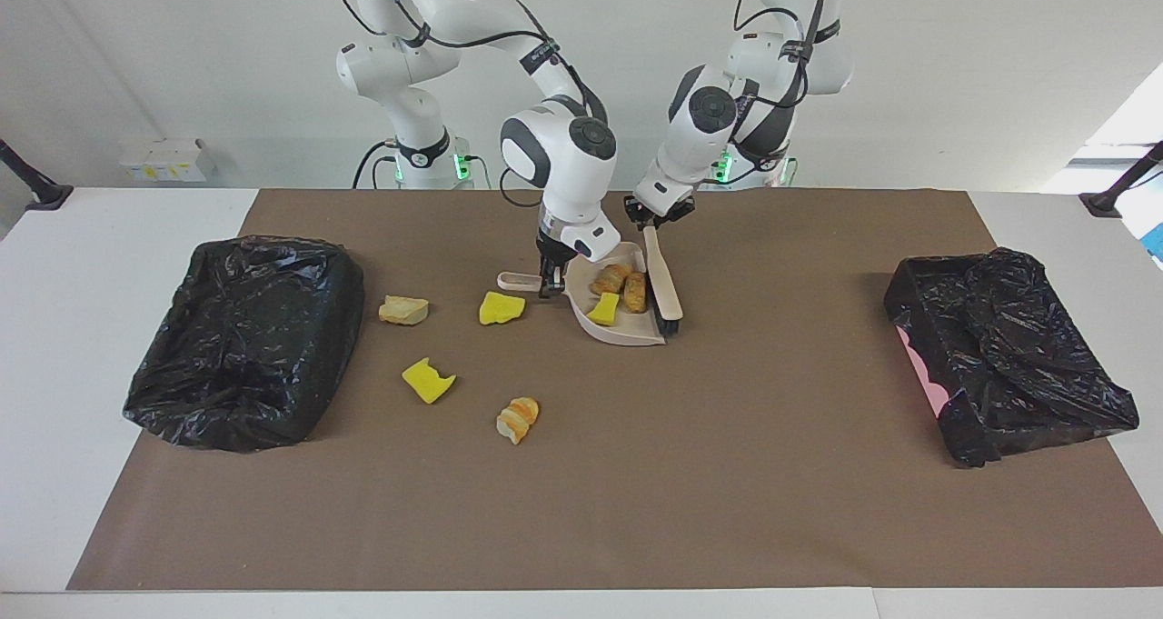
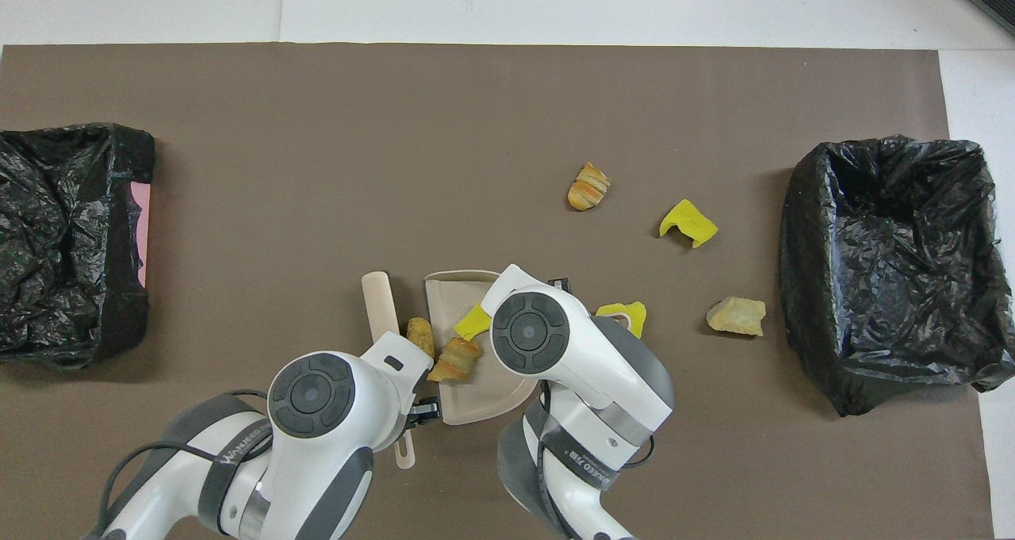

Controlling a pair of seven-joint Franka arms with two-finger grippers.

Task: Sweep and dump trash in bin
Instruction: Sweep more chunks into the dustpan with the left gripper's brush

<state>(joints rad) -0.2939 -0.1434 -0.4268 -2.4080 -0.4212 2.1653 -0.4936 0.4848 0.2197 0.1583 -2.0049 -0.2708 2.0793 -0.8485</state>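
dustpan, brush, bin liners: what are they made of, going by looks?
Dustpan: probably moulded plastic, matte beige, smooth thin rim.
Brush: back of the same beige, likely plastic though wood is possible; dark bristles along its underside.
Bin liners: thin black plastic film, crinkled and glossy with highlights.

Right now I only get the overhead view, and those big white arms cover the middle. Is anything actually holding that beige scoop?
Observer: Yes. The facing view shows the right pincer shut on the handle of the dustpan.
Operator: And the stick beside it?
Observer: That is a brush. The left pincer grips the top of it, and its black bristles are down at the dustpan's open edge.
Operator: How much is in the scoop?
Observer: Three scraps lie on it: two bread chunks and one yellow bit.
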